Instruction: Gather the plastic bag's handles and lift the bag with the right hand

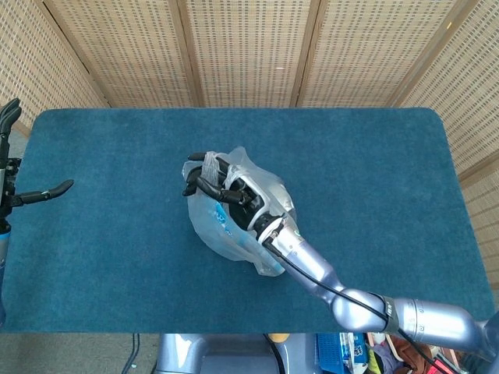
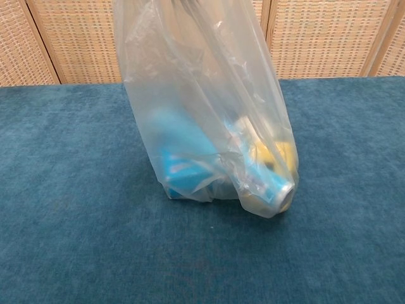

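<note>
Gripping the gathered handles of the clear plastic bag, the right hand sits directly above the bag's body, its dark fingers curled around the bunched plastic; the silver forearm runs back from it toward the near edge of the blue table; in the chest view the hand itself is out of frame above. The bag hangs beneath the hand with its long axis upright, mouth end up at the fingers and its base down at the cloth; the base seems to rest on the table, though the view does not settle whether it has any gap under it; inside, low down, lie a light blue packet, a yellow item and a tilted can-like cylinder. Far off to the side of the bag, at the table's edge, the left hand holds nothing, thumb stretched out apart from the fingers.
</note>
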Motion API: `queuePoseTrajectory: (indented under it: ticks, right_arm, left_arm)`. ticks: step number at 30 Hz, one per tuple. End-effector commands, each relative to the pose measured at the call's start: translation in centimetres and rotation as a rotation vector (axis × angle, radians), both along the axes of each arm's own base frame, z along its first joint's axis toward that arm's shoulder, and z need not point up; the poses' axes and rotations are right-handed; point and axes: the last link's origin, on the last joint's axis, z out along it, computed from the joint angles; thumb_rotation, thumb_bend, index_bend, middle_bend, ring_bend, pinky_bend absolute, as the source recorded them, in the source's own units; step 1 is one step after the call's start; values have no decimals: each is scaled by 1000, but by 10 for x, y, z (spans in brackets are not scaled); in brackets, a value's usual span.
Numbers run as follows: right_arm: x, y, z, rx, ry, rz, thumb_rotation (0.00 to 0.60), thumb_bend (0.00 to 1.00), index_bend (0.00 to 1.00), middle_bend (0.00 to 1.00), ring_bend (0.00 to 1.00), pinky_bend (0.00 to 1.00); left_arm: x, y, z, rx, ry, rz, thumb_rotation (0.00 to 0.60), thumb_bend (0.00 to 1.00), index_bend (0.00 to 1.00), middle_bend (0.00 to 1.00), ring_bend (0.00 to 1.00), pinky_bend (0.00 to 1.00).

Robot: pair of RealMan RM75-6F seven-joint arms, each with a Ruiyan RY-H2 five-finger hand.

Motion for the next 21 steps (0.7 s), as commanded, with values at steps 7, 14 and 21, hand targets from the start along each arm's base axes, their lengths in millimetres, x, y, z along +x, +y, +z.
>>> queuePoseTrajectory:
  ticks: [7, 14, 21]
  right_arm:
    - [3, -3, -1, -15, 35, 15, 600, 421, 514, 637, 589, 499]
    - [7, -7, 1, -34, 91, 42, 600, 766, 578, 711, 657, 569]
    - [7, -10, 0, -59, 182, 79, 600, 993, 617, 742, 676, 571]
  left_arm:
    - [-11, -18, 3, 2, 2, 10, 600, 56, 0, 0, 0, 0]
    - [-35, -41, 8, 5, 128, 153, 600, 83, 0, 0, 0, 0]
    - [-63, -59, 5, -43, 190, 354, 600, 125, 0, 0, 0, 0]
